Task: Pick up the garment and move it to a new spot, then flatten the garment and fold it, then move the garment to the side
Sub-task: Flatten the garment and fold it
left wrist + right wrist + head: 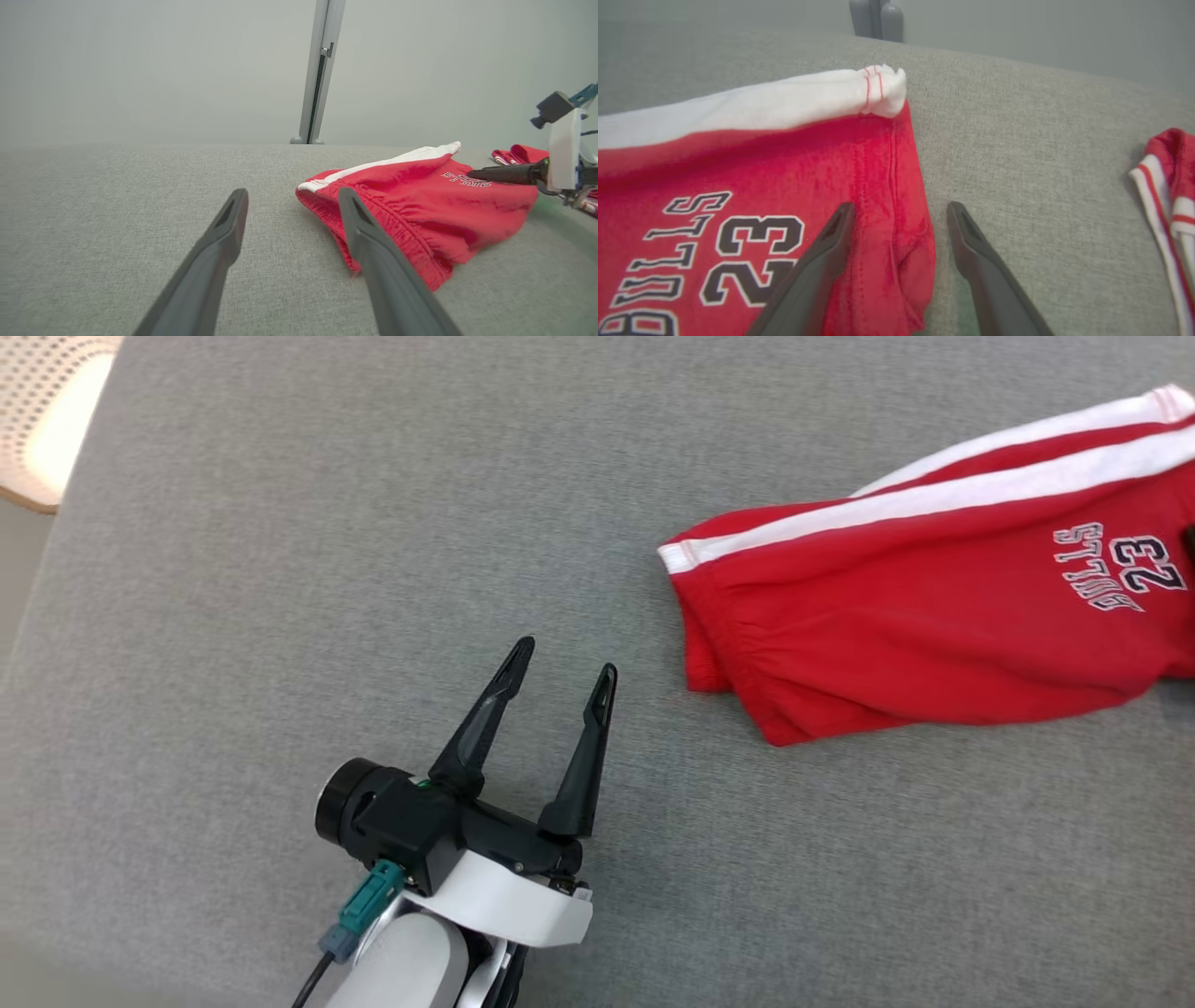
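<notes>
Left claw (568, 655) and right claw (901, 205) spread wide, holding nothing; recommended: grip garment (934, 616) evenly at 9 o'clock waistband (738, 644) and 3 o'clock hem (896, 140).

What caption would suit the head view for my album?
Open left tool apart from red shorts lying on a grey surface.

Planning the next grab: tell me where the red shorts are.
The red shorts lie on the grey surface at the head view's right, right of the open left claw; the right claw stands open across their hem.
</notes>
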`<state>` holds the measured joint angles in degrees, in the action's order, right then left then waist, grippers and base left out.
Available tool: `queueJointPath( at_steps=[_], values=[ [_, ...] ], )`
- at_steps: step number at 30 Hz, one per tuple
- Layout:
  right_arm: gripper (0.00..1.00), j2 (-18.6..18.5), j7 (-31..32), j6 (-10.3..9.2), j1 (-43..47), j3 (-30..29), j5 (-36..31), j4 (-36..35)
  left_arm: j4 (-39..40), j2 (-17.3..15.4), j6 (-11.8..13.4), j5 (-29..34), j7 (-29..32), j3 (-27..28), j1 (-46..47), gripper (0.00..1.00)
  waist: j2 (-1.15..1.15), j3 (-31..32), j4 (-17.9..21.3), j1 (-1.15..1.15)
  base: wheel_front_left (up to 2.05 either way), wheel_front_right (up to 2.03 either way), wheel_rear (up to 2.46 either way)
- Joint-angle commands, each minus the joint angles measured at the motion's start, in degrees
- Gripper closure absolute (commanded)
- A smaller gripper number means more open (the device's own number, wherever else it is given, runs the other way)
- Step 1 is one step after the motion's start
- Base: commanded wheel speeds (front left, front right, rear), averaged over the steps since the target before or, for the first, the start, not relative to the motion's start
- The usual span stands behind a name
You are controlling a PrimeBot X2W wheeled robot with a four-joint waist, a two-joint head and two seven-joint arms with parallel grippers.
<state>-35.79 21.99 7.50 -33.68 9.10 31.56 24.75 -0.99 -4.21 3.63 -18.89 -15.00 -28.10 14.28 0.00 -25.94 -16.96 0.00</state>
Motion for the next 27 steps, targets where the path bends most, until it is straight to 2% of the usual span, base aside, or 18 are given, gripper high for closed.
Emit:
queueJointPath(
  at_steps=[1, 6, 7, 8, 9, 18, 27],
  values=[
    [0.00, -0.4, 1.5, -0.03, -1.8, -0.5, -1.6, 2.8, 0.3, 0.4, -0.9, 1.2, -0.2, 0.6, -0.8, 0.00, 0.00, 0.0, -1.3, 0.00, 0.00, 0.00, 0.00],
    [0.00, 1.7, 4.8, -0.05, -4.0, -1.0, -3.3, 8.2, 0.2, 0.9, -2.2, 2.6, -0.2, 1.5, -1.8, 0.00, 0.00, 0.3, -2.2, 0.00, 0.00, 0.00, 0.00],
    [0.04, 2.1, 5.1, -0.04, -4.4, -0.9, -3.1, 8.9, 0.1, 1.0, -2.4, 2.9, -0.2, 1.6, -2.0, 0.00, 0.00, 0.3, -2.3, 0.00, 0.00, 0.00, 0.00],
    [0.57, 2.5, 5.2, -0.03, -4.8, -0.9, -2.7, 9.5, 0.0, 1.1, -2.6, 3.0, -0.2, 1.8, -2.2, 0.00, 0.00, 0.3, -2.4, 0.00, 0.00, 0.00, 0.00],
    [1.00, 2.9, 5.2, -0.03, -5.0, -0.6, -2.4, 9.8, -0.1, 1.2, -2.8, 3.1, -0.2, 2.0, -2.2, 0.00, 0.00, 0.4, -2.4, 0.00, 0.00, 0.00, 0.00],
    [1.00, 3.1, 0.4, -0.04, -3.3, 0.1, -0.8, 8.2, -0.5, 1.2, -3.2, 3.9, -0.2, 3.1, -3.1, 0.00, 0.00, 3.2, 1.6, 0.00, 0.00, 0.00, 0.00],
    [1.00, -1.4, -1.0, -0.04, 3.4, -4.4, -2.5, 1.1, -0.8, 1.2, -3.4, 4.2, -0.2, 3.8, -4.5, 0.00, 0.00, 6.5, 6.4, 0.00, 0.00, 0.00, 0.00]
  ],
)
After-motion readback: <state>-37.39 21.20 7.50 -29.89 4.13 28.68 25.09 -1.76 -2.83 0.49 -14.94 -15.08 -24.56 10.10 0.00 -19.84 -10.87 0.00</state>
